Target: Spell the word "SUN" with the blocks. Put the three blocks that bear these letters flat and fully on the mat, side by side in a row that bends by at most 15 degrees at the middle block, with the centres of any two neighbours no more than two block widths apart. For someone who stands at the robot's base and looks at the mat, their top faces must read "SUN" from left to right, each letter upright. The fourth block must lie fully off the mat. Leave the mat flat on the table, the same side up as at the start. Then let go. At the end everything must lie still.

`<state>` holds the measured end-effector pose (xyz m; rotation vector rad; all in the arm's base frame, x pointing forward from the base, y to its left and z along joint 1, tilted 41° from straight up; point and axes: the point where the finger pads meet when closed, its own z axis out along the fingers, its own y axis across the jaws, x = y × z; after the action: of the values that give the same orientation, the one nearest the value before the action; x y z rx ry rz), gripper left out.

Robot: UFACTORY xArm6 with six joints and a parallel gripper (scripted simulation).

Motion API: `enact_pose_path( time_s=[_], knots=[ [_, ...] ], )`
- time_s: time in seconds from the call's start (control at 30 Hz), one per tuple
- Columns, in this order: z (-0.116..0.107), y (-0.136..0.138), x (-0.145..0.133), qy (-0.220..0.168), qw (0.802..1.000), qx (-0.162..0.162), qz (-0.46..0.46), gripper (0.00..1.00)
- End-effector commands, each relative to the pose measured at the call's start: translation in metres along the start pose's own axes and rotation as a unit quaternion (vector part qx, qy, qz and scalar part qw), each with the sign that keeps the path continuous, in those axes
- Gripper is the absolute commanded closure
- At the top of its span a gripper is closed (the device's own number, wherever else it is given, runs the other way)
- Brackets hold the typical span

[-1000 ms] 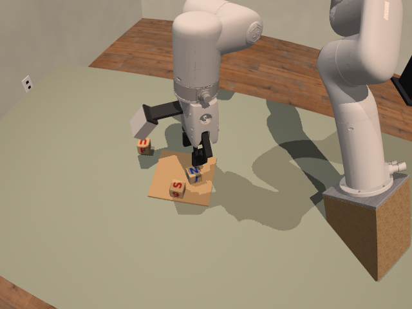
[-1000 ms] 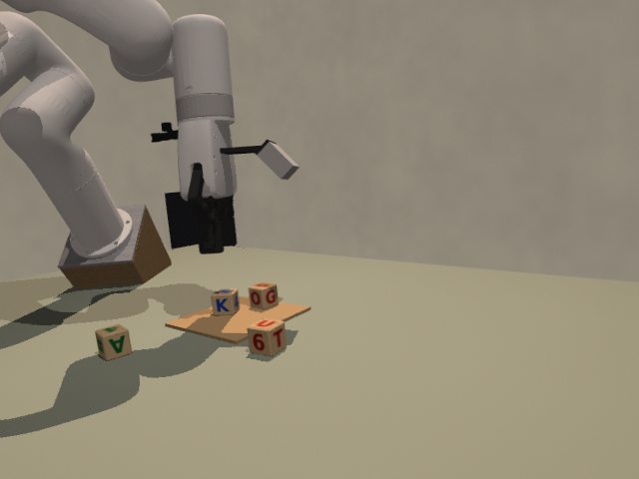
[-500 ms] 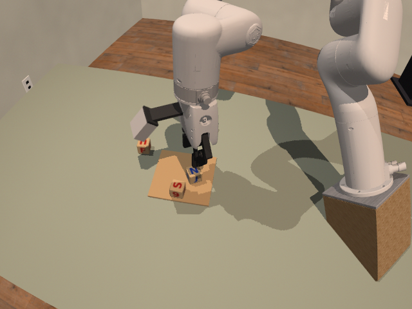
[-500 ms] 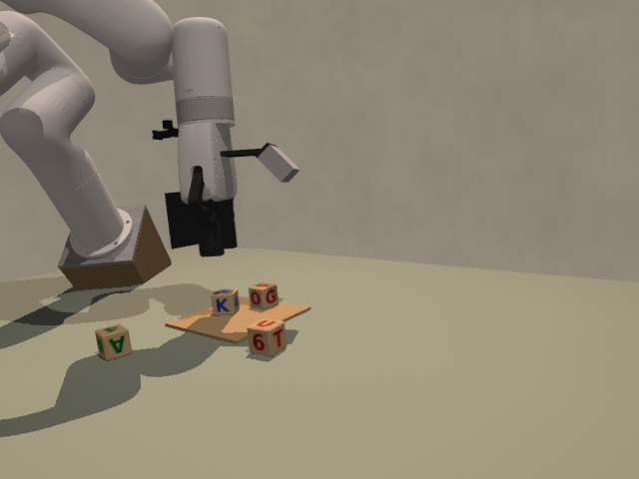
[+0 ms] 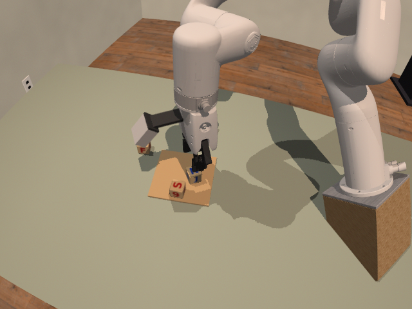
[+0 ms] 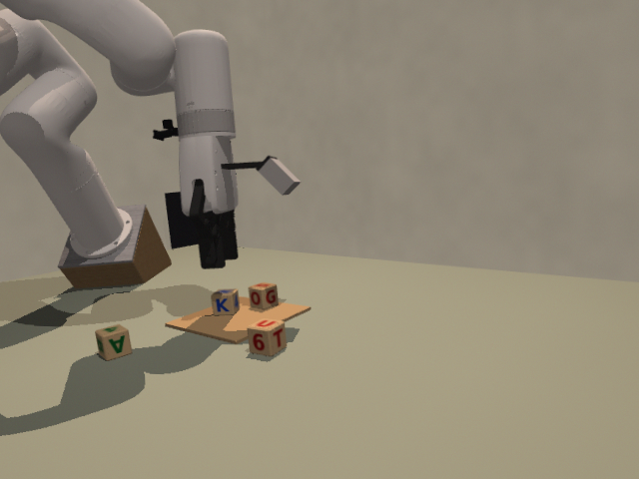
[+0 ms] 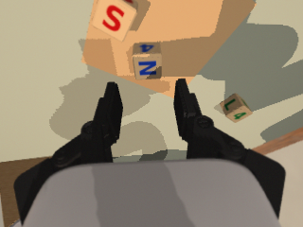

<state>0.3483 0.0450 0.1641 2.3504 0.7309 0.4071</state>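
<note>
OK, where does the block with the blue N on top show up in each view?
Top: the N block is just below centre, partly covered by the hand.
Exterior: left of centre, below the hand, blue K on one side.
Wrist: upper middle, beyond the fingertips.
Shared landmark: the orange mat beneath it.

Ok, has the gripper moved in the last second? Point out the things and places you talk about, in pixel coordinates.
Yes, down: in the exterior view, the gripper [image 5: 199, 168] [image 6: 222, 261] [image 7: 147, 93] now hangs closer above the blue-lettered block [image 5: 194, 176] [image 6: 225, 302] [image 7: 147, 64], which has stayed put on the mat [image 5: 166, 172] [image 6: 273, 314] [image 7: 185, 21].
</note>
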Motion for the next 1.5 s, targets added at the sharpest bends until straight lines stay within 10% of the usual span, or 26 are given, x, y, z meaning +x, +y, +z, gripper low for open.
enact_pose_path(
  time_s=[0.0, 1.47],
  knots=[
    [0.005, 0.001, 0.001, 0.001, 1.0, 0.0, 0.001, 0.46],
    [0.031, 0.001, 0.001, 0.001, 1.0, 0.0, 0.001, 0.46]
  ],
)
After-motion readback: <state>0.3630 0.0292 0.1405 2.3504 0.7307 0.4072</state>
